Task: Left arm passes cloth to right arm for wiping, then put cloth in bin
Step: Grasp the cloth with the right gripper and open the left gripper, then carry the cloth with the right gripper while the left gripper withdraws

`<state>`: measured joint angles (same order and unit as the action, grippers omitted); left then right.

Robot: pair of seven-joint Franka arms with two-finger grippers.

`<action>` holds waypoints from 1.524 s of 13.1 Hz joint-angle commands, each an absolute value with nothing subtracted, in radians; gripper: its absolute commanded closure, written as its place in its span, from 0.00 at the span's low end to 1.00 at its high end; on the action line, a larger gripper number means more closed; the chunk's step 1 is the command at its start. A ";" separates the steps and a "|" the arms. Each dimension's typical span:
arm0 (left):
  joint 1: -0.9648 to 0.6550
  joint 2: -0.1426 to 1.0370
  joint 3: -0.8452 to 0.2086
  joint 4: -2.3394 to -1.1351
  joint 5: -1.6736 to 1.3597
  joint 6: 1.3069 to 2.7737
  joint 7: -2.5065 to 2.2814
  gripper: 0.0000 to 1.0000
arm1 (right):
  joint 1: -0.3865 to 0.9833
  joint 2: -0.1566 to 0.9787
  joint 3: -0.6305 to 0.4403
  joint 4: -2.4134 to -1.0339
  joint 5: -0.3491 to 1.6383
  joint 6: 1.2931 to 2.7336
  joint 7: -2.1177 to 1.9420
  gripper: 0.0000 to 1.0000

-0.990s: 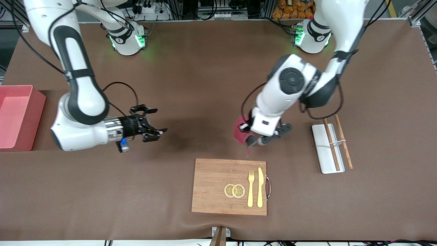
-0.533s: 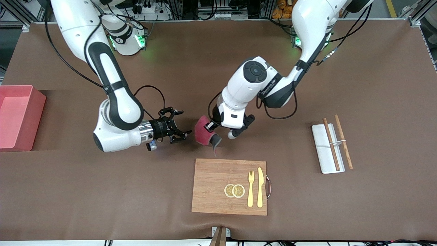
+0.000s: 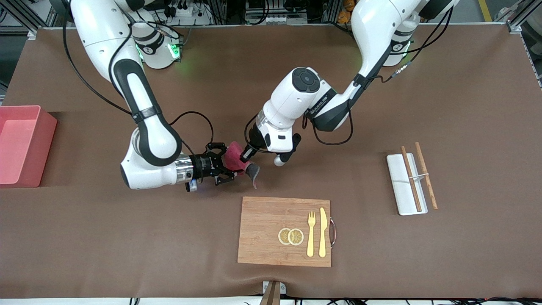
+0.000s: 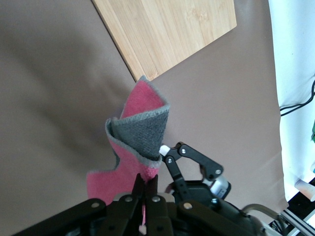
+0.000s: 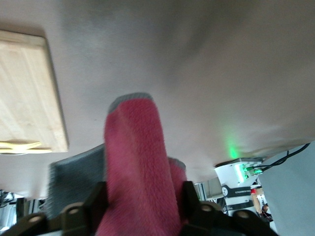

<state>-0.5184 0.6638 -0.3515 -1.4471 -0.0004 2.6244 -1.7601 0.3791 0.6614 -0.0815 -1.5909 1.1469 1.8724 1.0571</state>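
Note:
The crimson cloth [image 3: 233, 156] with its grey reverse hangs in the air over the bare table mat, a little way off the cutting board's edge. My left gripper [image 3: 245, 155] is shut on one corner of it, and the left wrist view shows that gripper [image 4: 146, 179] pinching the cloth [image 4: 142, 105]. My right gripper [image 3: 228, 164] has come in from the right arm's end. In the right wrist view the folded cloth [image 5: 138, 157] fills the gap of this gripper [image 5: 143, 189], with both fingers against it. The pink bin [image 3: 44, 148] stands at the right arm's end of the table.
A wooden cutting board [image 3: 262, 228] lies nearer the front camera, carrying two lemon slices [image 3: 290, 236], a fork [image 3: 311, 233] and a knife [image 3: 322, 232]. A white tray [image 3: 400, 186] with chopsticks [image 3: 424, 176] sits toward the left arm's end.
The left arm carried the cloth toward the right arm's end. The right arm came to meet it, and its open fingers closed in around the cloth.

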 commanded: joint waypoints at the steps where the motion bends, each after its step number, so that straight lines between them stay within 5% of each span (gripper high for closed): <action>1: -0.558 0.680 -0.319 -1.416 -0.006 2.646 -1.810 1.00 | 0.373 0.670 -0.078 -1.571 1.177 1.867 1.045 0.94; 5: -0.565 0.677 -0.311 -1.414 -0.005 2.646 -1.854 1.00 | 0.370 0.669 -0.078 -1.569 1.169 1.861 1.035 1.00; 6: -0.563 0.669 -0.307 -1.416 -0.005 2.643 -1.858 0.90 | 0.361 0.667 -0.078 -1.569 1.160 1.858 1.035 1.00; 9: -0.549 0.617 -0.292 -1.417 -0.002 2.578 -1.870 0.08 | 0.304 0.666 -0.081 -1.527 1.005 1.795 1.031 1.00; 10: -0.548 0.591 -0.272 -1.417 0.000 2.541 -1.868 0.01 | 0.281 0.666 -0.081 -1.508 0.927 1.775 1.019 1.00; 20: -0.367 0.381 -0.264 -1.424 0.009 2.114 -1.489 0.00 | 0.169 0.699 -0.083 -1.513 0.277 1.815 0.561 1.00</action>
<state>-0.4072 0.4354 -0.2585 -1.3981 0.0012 2.1923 -1.5891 0.2345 0.6822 -0.0947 -1.5261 0.3692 1.8087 0.6672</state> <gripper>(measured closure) 0.000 0.943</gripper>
